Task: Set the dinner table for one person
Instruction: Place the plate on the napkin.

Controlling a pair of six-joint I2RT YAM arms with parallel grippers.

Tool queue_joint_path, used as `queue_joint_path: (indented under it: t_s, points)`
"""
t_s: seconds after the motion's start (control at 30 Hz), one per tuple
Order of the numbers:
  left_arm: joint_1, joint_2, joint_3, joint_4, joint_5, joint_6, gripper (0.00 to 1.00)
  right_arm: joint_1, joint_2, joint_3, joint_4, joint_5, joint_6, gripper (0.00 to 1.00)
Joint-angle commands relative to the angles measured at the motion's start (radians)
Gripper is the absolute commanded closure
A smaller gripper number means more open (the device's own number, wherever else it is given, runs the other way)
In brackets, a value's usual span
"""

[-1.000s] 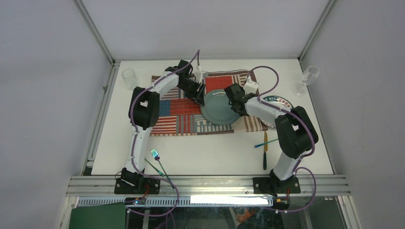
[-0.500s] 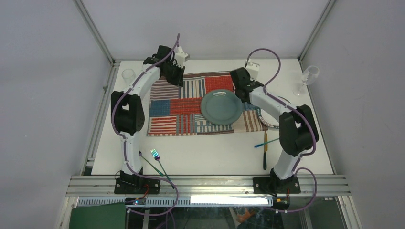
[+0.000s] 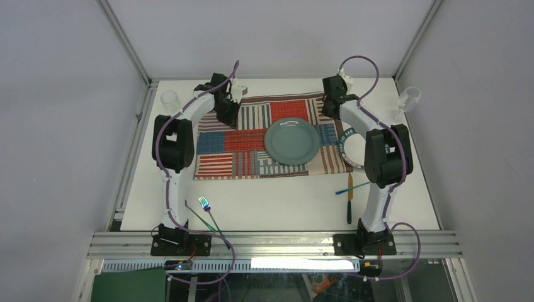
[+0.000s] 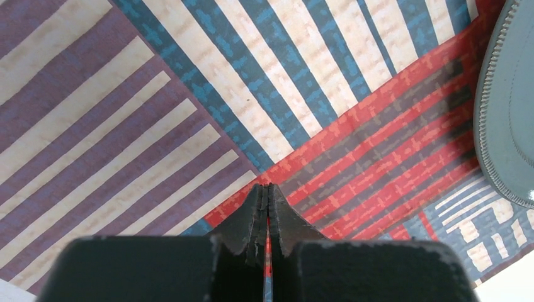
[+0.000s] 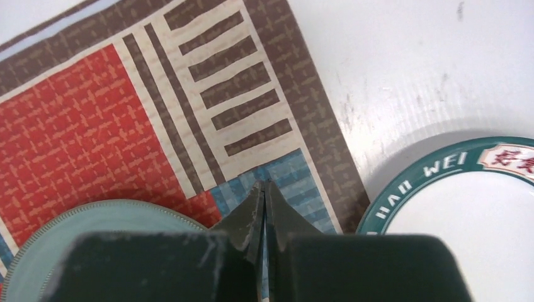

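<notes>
Both arms reach to the far side of the large matte white rectangular dinner table (image 3: 283,207), which spans the cell floor beneath everything else. The left gripper (image 4: 267,192) hangs over the far-left part of the striped red-blue-white patchwork placemat (image 3: 227,141), jaws pressed flat together with nothing between them. The right gripper (image 5: 264,189) is likewise pinched closed and empty, over the mat's far-right corner. A round grey-green plate (image 3: 291,141) sits on the mat, right of its centre. A white round plate with a green lettered rim (image 5: 441,167) lies on bare table at the mat's right edge; we cannot tell whether it touches the mat or is tucked under it. We judge that cutlery comes next. The iridescent metal fork (image 3: 206,205) lies well apart from the left gripper, toward the near edge beside the left arm's base. Its long axis runs roughly near-to-far, tines at the far end, and the left arm is clearly nearer. A slim yellow-and-black utensil (image 3: 349,211), too small to identify, lies near-right by the right arm, also lengthwise near-to-far. A clear tumbler (image 3: 169,100) stands far left and a clear stemmed glass (image 3: 406,99) far right, both off the mat.
</notes>
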Motion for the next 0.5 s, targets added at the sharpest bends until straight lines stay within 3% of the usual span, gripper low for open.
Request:
queue_joint_path:
  t_s: [0.0,0.47]
  points:
    - [-0.004,-0.009,0.038,0.026,0.001,-0.023,1.0,0.002,0.054,0.064,-0.028,-0.112,-0.018,1.0]
    - [-0.004,0.086,0.158,0.004,0.023,-0.063,1.0,0.002,0.084,-0.028,0.033,-0.223,0.01,1.0]
